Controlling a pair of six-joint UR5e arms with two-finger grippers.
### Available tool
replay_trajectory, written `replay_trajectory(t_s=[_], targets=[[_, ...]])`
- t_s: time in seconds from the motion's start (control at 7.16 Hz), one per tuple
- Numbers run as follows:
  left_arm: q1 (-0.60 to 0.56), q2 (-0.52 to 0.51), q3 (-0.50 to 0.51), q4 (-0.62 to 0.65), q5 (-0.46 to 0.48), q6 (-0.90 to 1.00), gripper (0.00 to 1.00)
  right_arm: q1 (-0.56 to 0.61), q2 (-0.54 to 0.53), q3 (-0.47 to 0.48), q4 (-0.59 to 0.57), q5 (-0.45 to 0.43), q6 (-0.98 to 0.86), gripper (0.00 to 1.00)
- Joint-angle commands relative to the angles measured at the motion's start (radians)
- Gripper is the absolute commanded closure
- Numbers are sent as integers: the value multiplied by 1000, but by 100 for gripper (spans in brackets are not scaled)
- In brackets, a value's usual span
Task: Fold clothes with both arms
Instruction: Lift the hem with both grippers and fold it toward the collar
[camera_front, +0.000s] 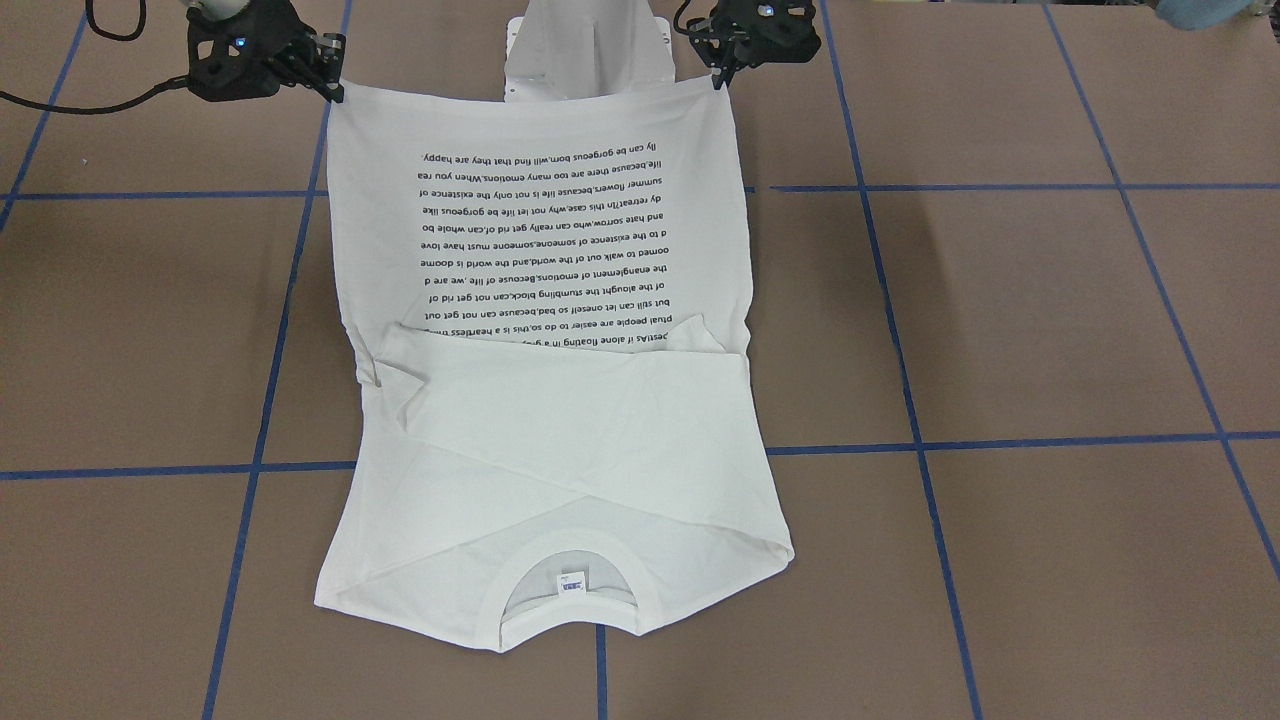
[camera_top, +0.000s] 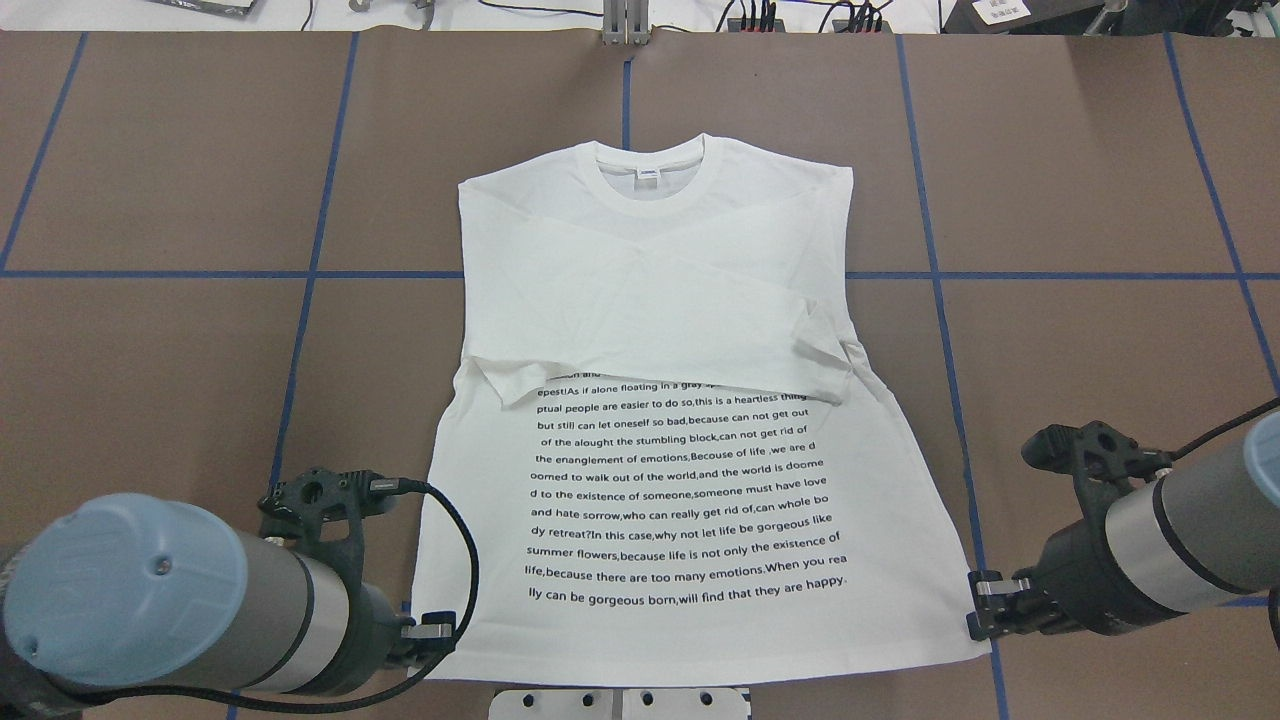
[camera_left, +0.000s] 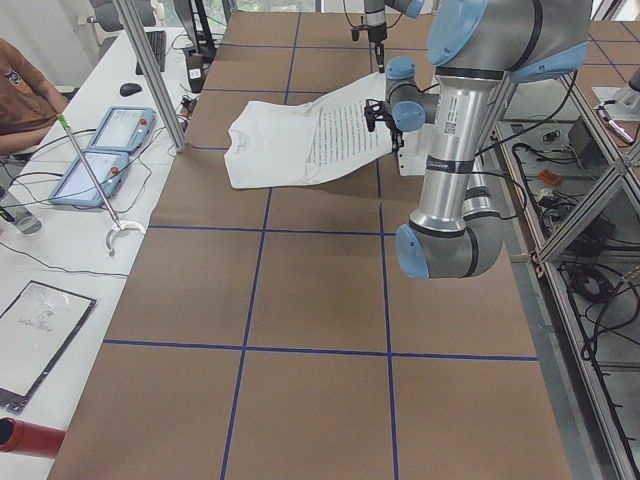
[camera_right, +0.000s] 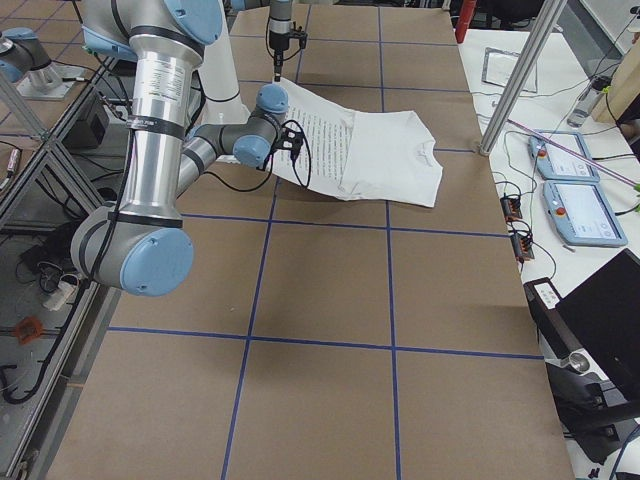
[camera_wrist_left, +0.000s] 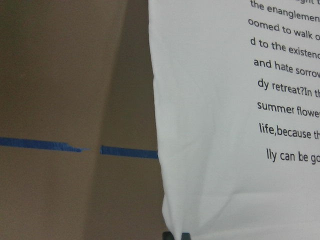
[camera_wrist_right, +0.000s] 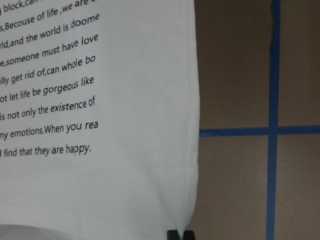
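Observation:
The white T-shirt (camera_top: 660, 300) lies printed side up with its collar (camera_top: 648, 160) at the far end. Both sleeves are folded across the chest. My left gripper (camera_top: 432, 632) is shut on the hem's left corner, and my right gripper (camera_top: 975, 605) is shut on the right corner. The side views show the hem end of the shirt (camera_left: 340, 125) raised off the table. In the front-facing view the left gripper (camera_front: 722, 75) and right gripper (camera_front: 335, 90) pinch the top corners of the shirt (camera_front: 560, 420). Each wrist view shows fingertips (camera_wrist_left: 178, 235) (camera_wrist_right: 180, 234) clamped on cloth.
The white pedestal base (camera_top: 620, 703) sits just behind the hem. Blue tape lines (camera_top: 300, 275) grid the brown table. An operators' bench with tablets (camera_left: 100, 150), cables and a person's arm (camera_left: 25, 85) runs along the far side.

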Motion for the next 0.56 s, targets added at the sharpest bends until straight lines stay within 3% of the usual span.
replay_trajectory(t_s=[0.0, 0.42], targets=[[34, -3, -117, 115, -75, -21, 100, 12, -44, 50, 3, 189, 0, 100], [15, -38, -92, 120, -72, -58, 100, 134, -16, 26, 50, 195, -50, 100]])
